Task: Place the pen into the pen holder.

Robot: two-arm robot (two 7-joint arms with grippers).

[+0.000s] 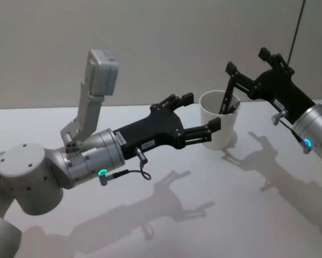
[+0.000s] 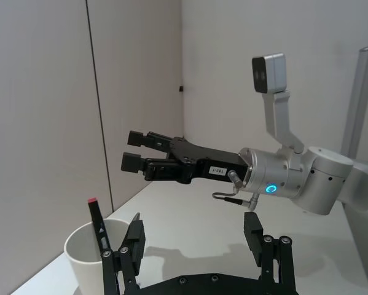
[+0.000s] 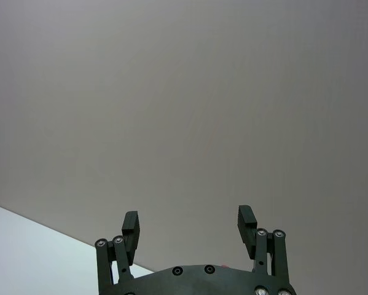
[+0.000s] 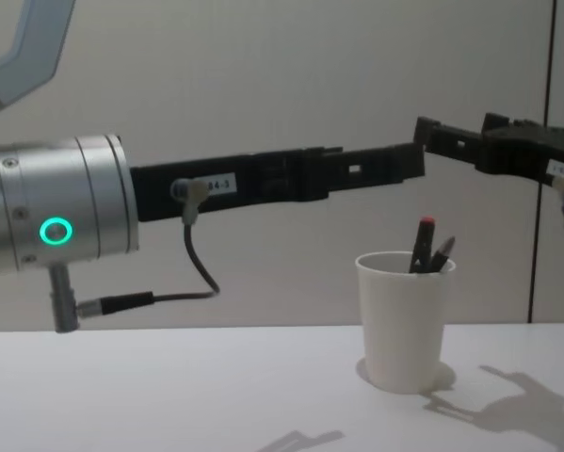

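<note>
Head view, nearest first: the left gripper (image 1: 204, 115) reaches forward with its jaws wide and empty, one finger beside the cup (image 1: 219, 119). The cup stands upright on the white table (image 1: 166, 226) with the pen (image 1: 226, 102) leaning inside it. Beyond, the right gripper (image 1: 248, 63) hangs above the rim, jaws wide and holding nothing.

Walls (image 1: 150, 54): plain, pale grey, with a dark vertical seam (image 4: 551, 113)
Surface (image 1: 214, 215): white, matte, carrying soft shadows
</note>
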